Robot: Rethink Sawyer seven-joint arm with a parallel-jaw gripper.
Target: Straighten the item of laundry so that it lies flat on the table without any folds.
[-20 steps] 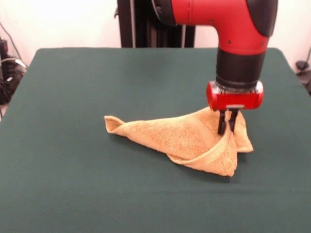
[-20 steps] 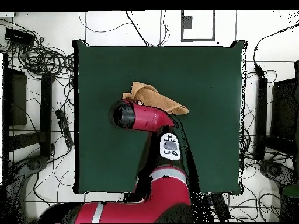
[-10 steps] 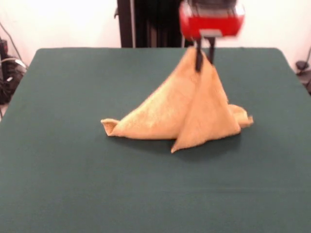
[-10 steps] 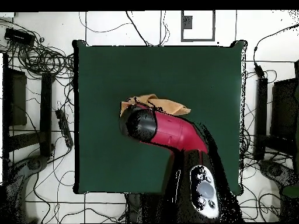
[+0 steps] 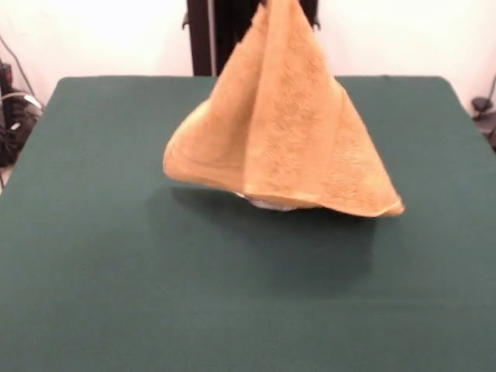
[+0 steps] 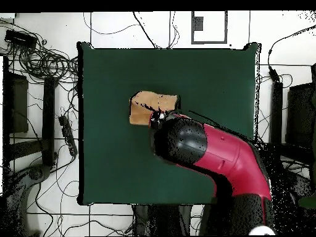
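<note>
**Front view: towel hoisted off the table**

Front view showed the towel (image 5: 283,132) hanging as a tall cone, its peak running out of the top edge, where my pincer sat out of sight. A second earlier the pincer had been down on the crumpled cloth; half a second earlier it had drawn the cloth into a tent whose lower edge trailed on the table. Now the lower hem seemed to float, with a shadow spread on the green beneath it, so I judged the towel was clear of the surface or nearly so. I could not see the fingers in the front view, but they were closed on the cloth; the hanging cloth showed that I held it.

For the task, the lift had shaken out the heap, but deep vertical folds remained, and nothing lay flat yet.

Overhead, my arm (image 6: 210,151) covered only a corner of the cloth; a tan patch showed beside it, near the middle of the table (image 6: 111,86). That dark green top was otherwise bare. Around it lay tangled cables (image 6: 43,58) on a pale floor.
</note>
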